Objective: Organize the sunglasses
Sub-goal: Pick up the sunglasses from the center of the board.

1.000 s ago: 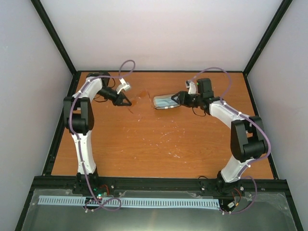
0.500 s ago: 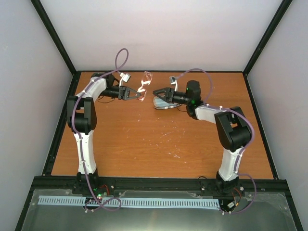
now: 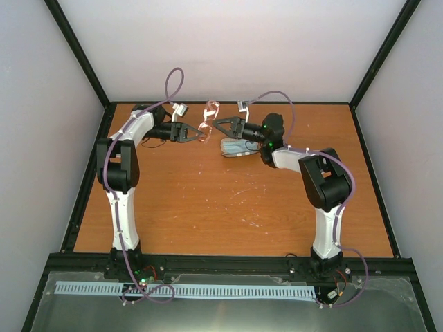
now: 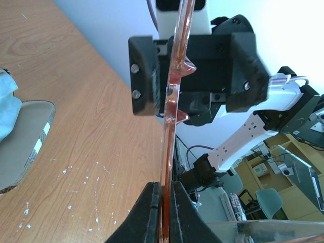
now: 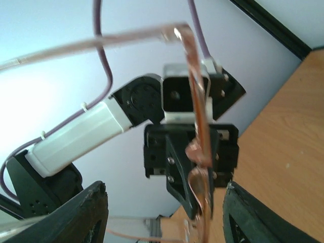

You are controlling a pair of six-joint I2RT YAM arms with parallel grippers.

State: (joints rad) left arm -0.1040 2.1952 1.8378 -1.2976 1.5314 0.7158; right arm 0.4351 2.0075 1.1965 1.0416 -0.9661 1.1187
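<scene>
Closure of the left gripper (image 3: 192,133) is complete: its fingertips (image 4: 152,212) are pinched on the lower edge of the sunglasses (image 4: 169,101), with no gap visible beside the lens. The thin-edge pinch holds the frame upright and edge-on, clear of the table (image 3: 228,207). This leaves the lens faces and the arms free for a second grip. The sunglasses are therefore in the air over the far part of the table, between the two grippers, with one arm swung out above the frame. The right gripper (image 3: 218,124) faces the left one at about the same height. Its jaws are spread wide, one finger on each side of the frame, and hold nothing. Whether one pad already touches the lens cannot be determined from the left wrist view. This opposed stance suggests a handover or an arm-folding step, judged from the pose alone. The case (image 3: 239,147) lies open on the table just below and beside the right gripper, with the cloth (image 4: 6,109) at its end. Its position close under the held pair suits it as the likely destination. Risk: a thin lens edge can slip or twist in the pinch if the right jaws close off-centre.
</scene>
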